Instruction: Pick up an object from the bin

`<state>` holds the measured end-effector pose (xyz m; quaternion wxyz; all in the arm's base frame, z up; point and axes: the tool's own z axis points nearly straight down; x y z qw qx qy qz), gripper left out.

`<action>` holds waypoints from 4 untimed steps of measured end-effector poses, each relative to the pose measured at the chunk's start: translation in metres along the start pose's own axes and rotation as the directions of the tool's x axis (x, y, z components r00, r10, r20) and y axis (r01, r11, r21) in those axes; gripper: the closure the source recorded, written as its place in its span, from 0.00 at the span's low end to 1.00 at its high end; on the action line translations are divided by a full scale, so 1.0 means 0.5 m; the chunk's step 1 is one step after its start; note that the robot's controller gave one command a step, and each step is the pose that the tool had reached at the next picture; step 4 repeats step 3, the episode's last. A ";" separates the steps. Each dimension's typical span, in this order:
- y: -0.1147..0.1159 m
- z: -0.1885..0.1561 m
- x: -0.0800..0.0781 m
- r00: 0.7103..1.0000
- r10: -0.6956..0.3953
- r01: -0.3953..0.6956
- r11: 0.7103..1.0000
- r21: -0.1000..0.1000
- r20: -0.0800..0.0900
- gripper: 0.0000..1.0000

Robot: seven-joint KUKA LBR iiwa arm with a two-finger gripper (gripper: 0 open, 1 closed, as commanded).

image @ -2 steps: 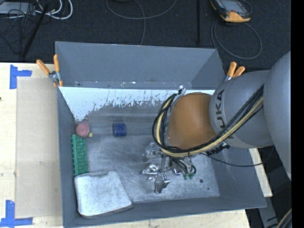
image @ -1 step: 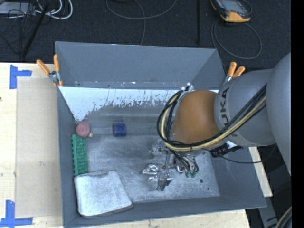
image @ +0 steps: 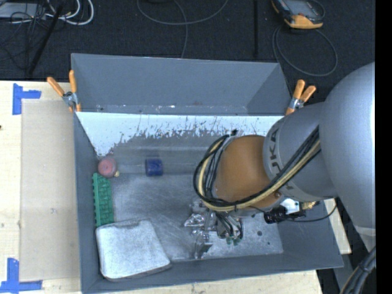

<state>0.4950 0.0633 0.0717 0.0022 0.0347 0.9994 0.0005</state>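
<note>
Gripper [image: 205, 230] sits low over bare floor at 5 o'clock in the bin [image: 177, 87], grip state cannot be told, nothing seen held; nearest candidate, grey cloth pad [image: 130, 248], lies at its 9 o'clock, so centre over its raised edge before closing.

My orange wrist cover [image: 244, 164] and cables [image: 204, 171] hid the floor of the bin [image: 171, 84] beneath them. My arm [image: 352, 146] ran off the right side. Beside my gripper [image: 205, 230], a tiny green bit [image: 233, 241] was too small to identify.
</note>
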 end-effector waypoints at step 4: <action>-0.030 -0.218 -0.028 0.998 0.061 -0.061 0.998 -0.001 0.002 1.00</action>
